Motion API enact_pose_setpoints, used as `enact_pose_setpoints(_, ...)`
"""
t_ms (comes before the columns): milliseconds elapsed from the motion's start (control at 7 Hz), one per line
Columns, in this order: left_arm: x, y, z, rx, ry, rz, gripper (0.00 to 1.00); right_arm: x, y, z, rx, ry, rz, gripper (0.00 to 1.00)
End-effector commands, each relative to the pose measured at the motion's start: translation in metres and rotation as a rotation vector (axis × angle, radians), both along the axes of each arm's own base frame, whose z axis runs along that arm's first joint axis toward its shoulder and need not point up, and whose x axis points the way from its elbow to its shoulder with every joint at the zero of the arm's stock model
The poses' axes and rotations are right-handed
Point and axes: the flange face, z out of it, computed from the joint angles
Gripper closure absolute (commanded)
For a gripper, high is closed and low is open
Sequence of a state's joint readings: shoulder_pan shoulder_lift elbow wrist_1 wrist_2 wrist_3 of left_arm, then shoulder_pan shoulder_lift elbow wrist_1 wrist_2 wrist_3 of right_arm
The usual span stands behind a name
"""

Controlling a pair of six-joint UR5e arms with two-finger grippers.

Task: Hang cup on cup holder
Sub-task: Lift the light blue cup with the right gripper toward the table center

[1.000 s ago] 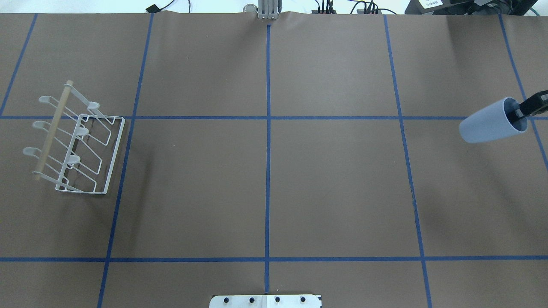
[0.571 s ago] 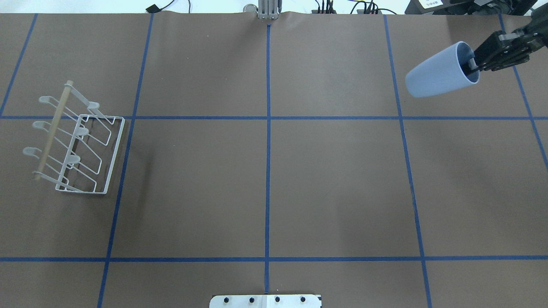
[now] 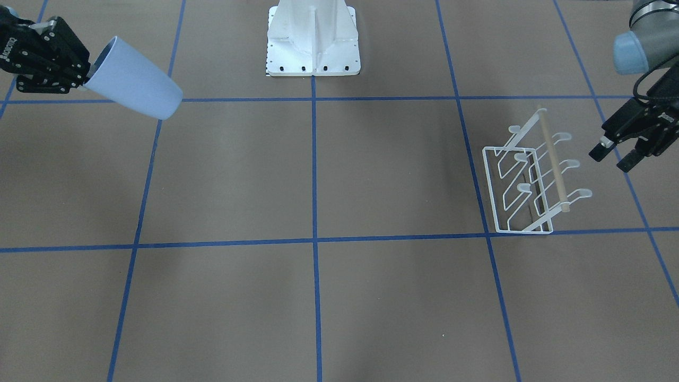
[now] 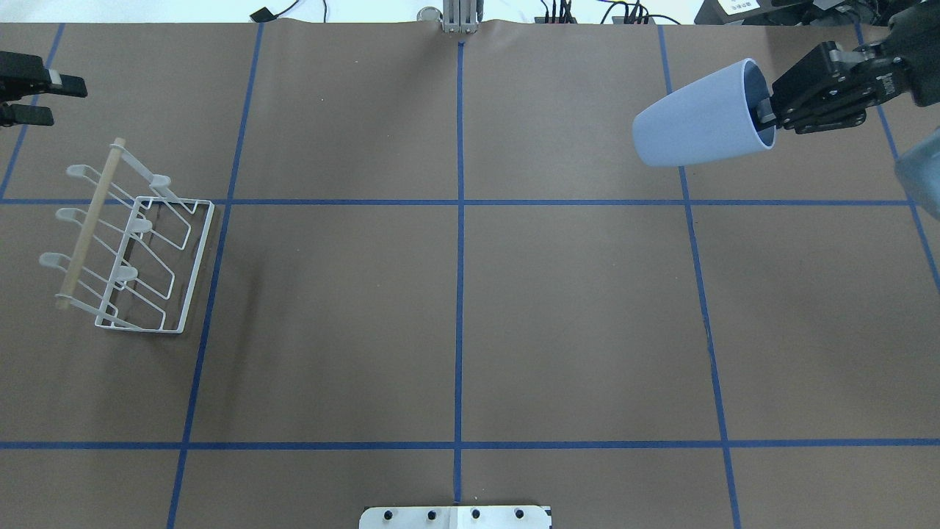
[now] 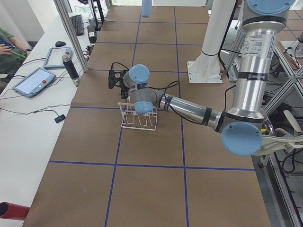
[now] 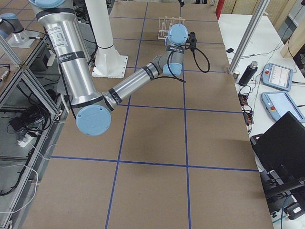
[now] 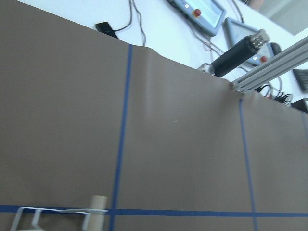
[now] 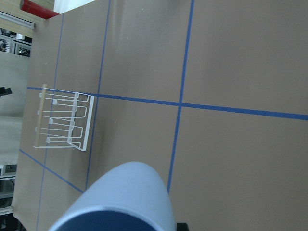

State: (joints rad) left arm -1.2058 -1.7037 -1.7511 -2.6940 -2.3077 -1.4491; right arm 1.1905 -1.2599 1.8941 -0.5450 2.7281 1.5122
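The pale blue-grey cup [image 4: 698, 117] is held in the air, tipped on its side, over the table's far right. My right gripper [image 4: 767, 114] is shut on the cup's rim, one finger inside the mouth; it also shows in the front view [image 3: 85, 77] with the cup [image 3: 135, 87]. The white wire cup holder [image 4: 132, 250] with a wooden rod stands on the table's left, empty [image 3: 530, 180]. My left gripper [image 4: 62, 101] is open and empty, beyond the rack's far end [image 3: 610, 160]. The right wrist view shows the cup [image 8: 120, 202] and the distant rack [image 8: 62, 120].
The white bolted pedestal [image 3: 313, 42] stands at the robot's edge, centre. Blue tape lines [image 4: 460, 294] grid the brown table. Tablets and a black cylinder [image 7: 236, 50] lie beyond the far edge. The left arm [image 5: 189, 106] reaches over beside the rack.
My right gripper has carried the cup farther from the robot and leftward toward the table's middle. My left gripper has come into the overhead view at the far left.
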Motion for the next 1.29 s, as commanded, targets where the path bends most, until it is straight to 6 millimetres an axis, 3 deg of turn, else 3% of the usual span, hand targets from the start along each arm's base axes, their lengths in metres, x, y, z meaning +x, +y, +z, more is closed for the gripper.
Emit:
enact_pose_setpoints(0, 0.036, 0.018, -0.069, -0.055, 0.211, 0.070, 0.02, -0.030, 0.041, -0.016, 0.019, -0.186, -0.008, 1.00)
enact_pose_setpoints(286, 0.088, 0.029, -0.164, -0.106, 0.372, 0.197, 0.02, -0.060, 0.068, -0.032, 0.072, -0.293, -0.021, 1.00)
enact_pose_setpoints(429, 0.103, 0.038, -0.192, -0.110, 0.448, 0.182, 0.02, -0.064, 0.078, -0.042, 0.084, -0.329, -0.008, 1.00)
enact_pose_setpoints(714, 0.157, 0.099, -0.236, -0.098, 0.567, 0.258, 0.02, -0.078, 0.086, -0.058, 0.090, -0.380, 0.001, 1.00)
enact_pose_setpoints(857, 0.164, 0.116, -0.259, -0.192, 0.701, 0.229, 0.02, -0.079, 0.090, -0.060, 0.110, -0.414, 0.006, 1.00)
enact_pose_setpoints(1143, 0.185, 0.161, -0.295, -0.218, 0.852, 0.232, 0.02, -0.082, 0.096, -0.062, 0.129, -0.487, 0.037, 1.00)
